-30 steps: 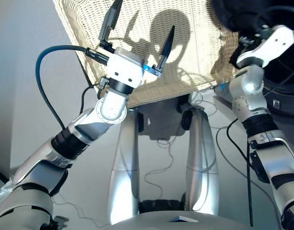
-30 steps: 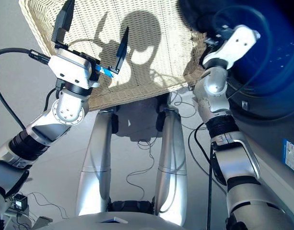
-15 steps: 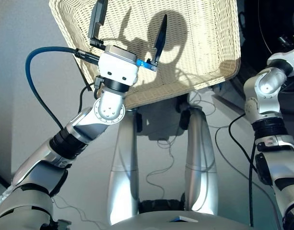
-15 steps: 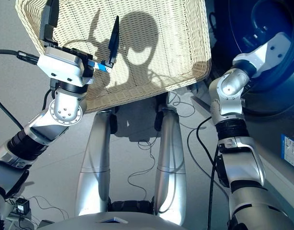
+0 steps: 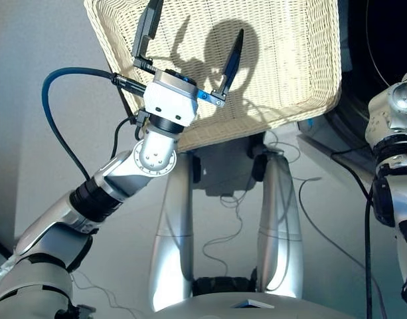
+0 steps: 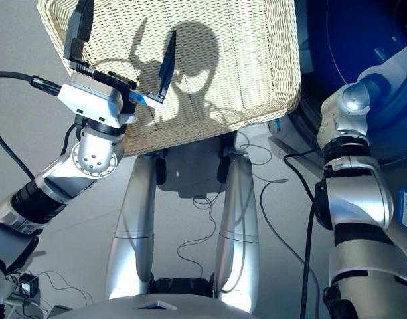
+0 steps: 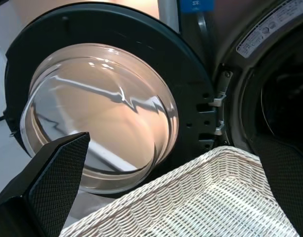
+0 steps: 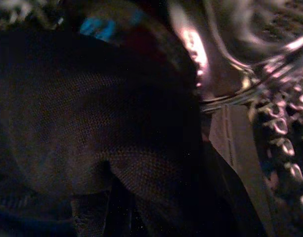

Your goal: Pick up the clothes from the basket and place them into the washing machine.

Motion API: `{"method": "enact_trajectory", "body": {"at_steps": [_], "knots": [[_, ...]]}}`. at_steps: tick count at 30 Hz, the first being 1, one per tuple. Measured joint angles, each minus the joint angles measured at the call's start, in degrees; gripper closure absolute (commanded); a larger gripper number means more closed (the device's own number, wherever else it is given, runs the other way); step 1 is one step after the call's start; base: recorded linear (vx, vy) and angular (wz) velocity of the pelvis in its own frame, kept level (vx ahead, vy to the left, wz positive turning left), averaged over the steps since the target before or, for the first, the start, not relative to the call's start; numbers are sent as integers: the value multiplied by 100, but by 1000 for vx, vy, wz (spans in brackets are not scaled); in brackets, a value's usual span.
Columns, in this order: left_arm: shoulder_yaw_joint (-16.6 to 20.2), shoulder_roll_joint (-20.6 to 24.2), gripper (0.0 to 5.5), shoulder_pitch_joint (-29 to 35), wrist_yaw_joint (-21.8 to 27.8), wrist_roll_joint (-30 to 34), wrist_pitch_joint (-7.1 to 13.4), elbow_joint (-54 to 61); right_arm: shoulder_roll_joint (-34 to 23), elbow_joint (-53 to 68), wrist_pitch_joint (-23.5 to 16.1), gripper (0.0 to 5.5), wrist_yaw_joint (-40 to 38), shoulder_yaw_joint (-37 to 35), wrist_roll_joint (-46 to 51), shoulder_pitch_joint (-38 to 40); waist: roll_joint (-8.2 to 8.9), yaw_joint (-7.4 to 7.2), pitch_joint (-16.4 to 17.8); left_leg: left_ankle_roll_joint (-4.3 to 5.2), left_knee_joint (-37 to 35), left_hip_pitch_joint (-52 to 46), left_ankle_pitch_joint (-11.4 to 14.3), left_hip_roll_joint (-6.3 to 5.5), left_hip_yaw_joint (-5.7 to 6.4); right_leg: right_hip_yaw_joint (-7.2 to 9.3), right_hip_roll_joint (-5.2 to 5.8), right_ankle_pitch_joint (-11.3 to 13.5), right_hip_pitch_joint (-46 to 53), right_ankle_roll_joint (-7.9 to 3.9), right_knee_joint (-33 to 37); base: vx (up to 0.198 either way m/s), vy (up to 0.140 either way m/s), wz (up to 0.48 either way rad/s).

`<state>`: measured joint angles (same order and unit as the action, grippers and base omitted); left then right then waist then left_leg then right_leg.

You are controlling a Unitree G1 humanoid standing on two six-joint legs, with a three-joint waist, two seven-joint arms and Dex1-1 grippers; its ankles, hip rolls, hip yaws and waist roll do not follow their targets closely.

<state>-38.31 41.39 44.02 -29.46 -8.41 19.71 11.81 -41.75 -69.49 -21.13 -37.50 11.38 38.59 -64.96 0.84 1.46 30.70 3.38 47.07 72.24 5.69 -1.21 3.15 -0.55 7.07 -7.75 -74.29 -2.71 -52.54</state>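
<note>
Left gripper (image 5: 190, 50) gapes wide over the basket (image 5: 303, 86); right's, toward two o'clock, unreadable; black cloth (image 8: 92, 128) looks limp, so bunch it mid-fold.

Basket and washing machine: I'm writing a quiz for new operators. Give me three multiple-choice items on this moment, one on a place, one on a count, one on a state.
1. Where is the left claw?
A. Above the basket
B. Inside the drum
C. Down on the floor

2. How many garments lie in the part of the basket that shows?
A. Three
B. Two
C. None

3. How does the washing machine's door stand?
A. Shut
B. Swung open
C. Taken off

Answers:
1 A: in the head views the left claw, fingers spread, hangs over the basket.
2 C: only bare wicker and shadow show on its floor.
3 B: in the left wrist view the door with its glass bowl stands aside, and the drum hole is uncovered.
</note>
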Motion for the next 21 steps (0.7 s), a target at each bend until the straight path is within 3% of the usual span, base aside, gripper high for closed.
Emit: {"method": "enact_trajectory", "body": {"at_steps": [1, 2, 3, 17, 21], "knots": [[0, 10, 0, 13, 16, -10, 0, 3, -23, -94, 81, 550, 79, 9, 23, -42, 0, 23, 0, -1, -2, -8, 0, -1, 1, 2, 13, 0, 9, 0, 3, 0, 0, 0], [-4, 24, 0, 27, 39, -27, 0, 4, -33, -196, 129, 149, 144, 17, 84, -106, 0, 28, 0, -3, -2, -17, 0, -4, 3, 5, 20, 0, 23, -1, 3, 0, 0, 0], [-17, 31, 0, 48, 59, -66, 0, 6, -46, -354, 186, 0, 184, 16, 133, -206, 0, 29, 0, -9, -6, -27, -1, -8, 3, 5, 28, 0, 38, -4, 9, 0, 0, 0], [-44, 20, 0, 62, 105, -74, -8, 30, -105, -366, 345, 0, 432, 267, 336, -239, 0, 1, 0, -49, -74, -76, -13, -31, -18, -7, 27, 20, 95, -39, 101, 0, 0, 0], [25, 8, 0, 11, 103, -72, -9, 30, -104, 413, 339, 0, 408, 612, -31, 112, 1, -55, 0, -53, -76, -81, -12, -7, -23, -10, 5, 44, 113, -43, 139, 0, 0, 0]]}}
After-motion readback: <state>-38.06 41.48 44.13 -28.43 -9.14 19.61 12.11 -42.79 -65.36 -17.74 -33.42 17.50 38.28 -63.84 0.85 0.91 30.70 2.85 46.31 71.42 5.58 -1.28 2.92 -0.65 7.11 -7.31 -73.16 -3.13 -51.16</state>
